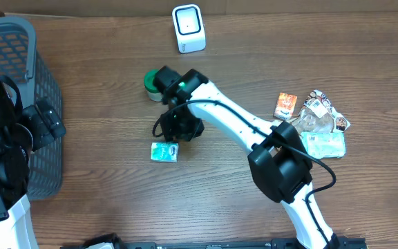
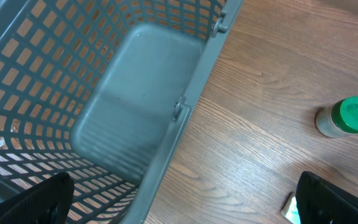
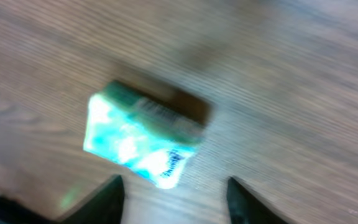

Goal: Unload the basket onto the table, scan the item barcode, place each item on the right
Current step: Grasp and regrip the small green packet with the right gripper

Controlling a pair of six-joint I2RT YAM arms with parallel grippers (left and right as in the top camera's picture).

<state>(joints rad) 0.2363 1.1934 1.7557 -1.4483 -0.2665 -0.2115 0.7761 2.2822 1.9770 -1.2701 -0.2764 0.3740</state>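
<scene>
Green-and-white packet (image 3: pixel 143 140), one only, lies flat on the wooden table (image 1: pixel 102 194) near its middle, in front of the green-lidded jar (image 1: pixel 156 83). Its print is too blurred to read; a dark strip runs along its far edge. The right gripper (image 3: pixel 174 185) hangs just above the packet, pointing down, fingers apart with nothing between them, and the right arm reaches in a long diagonal across the table. One white scanner (image 1: pixel 188 28) stands at the far edge. Three more items are heaped at the right: an orange packet (image 1: pixel 286 105), a clear bag (image 1: pixel 318 116) and a pale pouch (image 1: pixel 323 144). The left gripper (image 2: pixel 184 182), spread wide and empty, hovers above one grey basket (image 2: pixel 135 112).
</scene>
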